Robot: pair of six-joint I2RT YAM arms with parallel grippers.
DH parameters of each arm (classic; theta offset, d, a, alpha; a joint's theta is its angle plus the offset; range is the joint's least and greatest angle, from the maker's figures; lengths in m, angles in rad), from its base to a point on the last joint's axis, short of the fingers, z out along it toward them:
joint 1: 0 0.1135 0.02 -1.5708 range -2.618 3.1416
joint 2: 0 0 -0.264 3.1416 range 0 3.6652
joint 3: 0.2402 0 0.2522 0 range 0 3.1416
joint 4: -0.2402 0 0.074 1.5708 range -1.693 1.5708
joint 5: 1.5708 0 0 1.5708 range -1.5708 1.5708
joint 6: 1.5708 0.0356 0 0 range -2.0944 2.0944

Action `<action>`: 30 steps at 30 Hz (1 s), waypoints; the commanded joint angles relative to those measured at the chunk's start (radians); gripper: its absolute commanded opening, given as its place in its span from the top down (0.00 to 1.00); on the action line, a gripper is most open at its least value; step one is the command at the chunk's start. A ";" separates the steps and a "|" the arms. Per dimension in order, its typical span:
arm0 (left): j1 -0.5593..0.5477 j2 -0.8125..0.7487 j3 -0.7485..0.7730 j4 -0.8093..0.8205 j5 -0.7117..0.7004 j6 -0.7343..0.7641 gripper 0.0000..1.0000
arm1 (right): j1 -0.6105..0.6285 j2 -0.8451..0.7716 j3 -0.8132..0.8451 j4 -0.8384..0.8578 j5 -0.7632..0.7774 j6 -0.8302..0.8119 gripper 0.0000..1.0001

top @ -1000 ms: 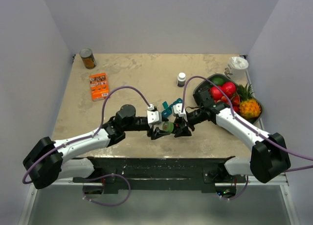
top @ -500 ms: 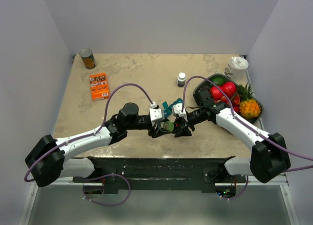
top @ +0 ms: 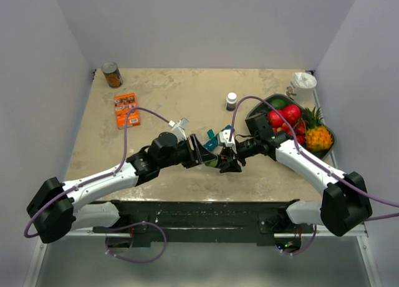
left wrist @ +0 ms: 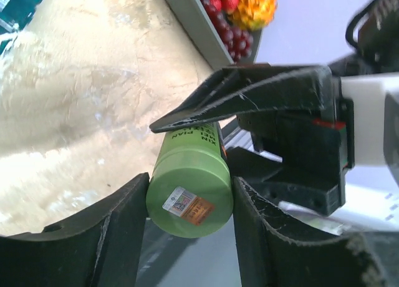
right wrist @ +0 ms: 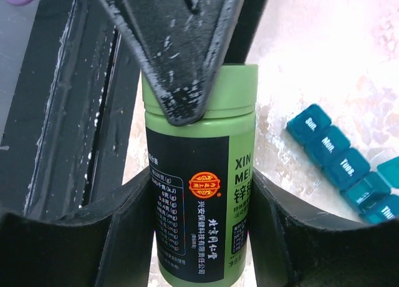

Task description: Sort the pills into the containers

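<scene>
Containers (right wrist: 340, 165) lay on the table (top: 162, 93) just behind the green pill bottle (right wrist: 199, 143), whose cap (right wrist: 235, 87) my left end effector (left wrist: 190, 187) had rolled while clamped, right end effector (right wrist: 202, 193) gripping its body; I judged uncapping underway.

Plain pale lavender walls (top: 206, 25) enclose a mottled beige table (top: 174, 93) on 3 sides, evenly lit.

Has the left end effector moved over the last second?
Yes. The left end effector has rolled about the green bottle, its wrist swinging up-left in the top view, toward the orange box.
</scene>
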 commanded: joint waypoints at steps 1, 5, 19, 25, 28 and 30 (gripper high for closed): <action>-0.014 -0.071 0.025 -0.069 -0.052 -0.226 0.57 | -0.015 -0.030 0.004 0.068 0.022 0.028 1.00; -0.013 -0.107 0.034 -0.120 -0.045 -0.079 0.05 | -0.024 -0.034 0.007 0.055 0.009 0.015 1.00; -0.014 -0.542 -0.154 -0.024 0.107 1.027 0.02 | -0.029 -0.031 0.024 -0.044 -0.011 -0.103 1.00; -0.014 -0.478 -0.222 0.118 0.220 1.308 0.01 | -0.034 -0.042 0.013 -0.063 -0.033 -0.142 1.00; -0.014 -0.380 -0.190 0.130 0.282 1.348 0.01 | -0.034 -0.041 0.012 -0.064 -0.034 -0.148 1.00; -0.016 -0.340 -0.176 0.153 0.309 1.357 0.01 | -0.035 -0.041 0.012 -0.064 -0.036 -0.151 1.00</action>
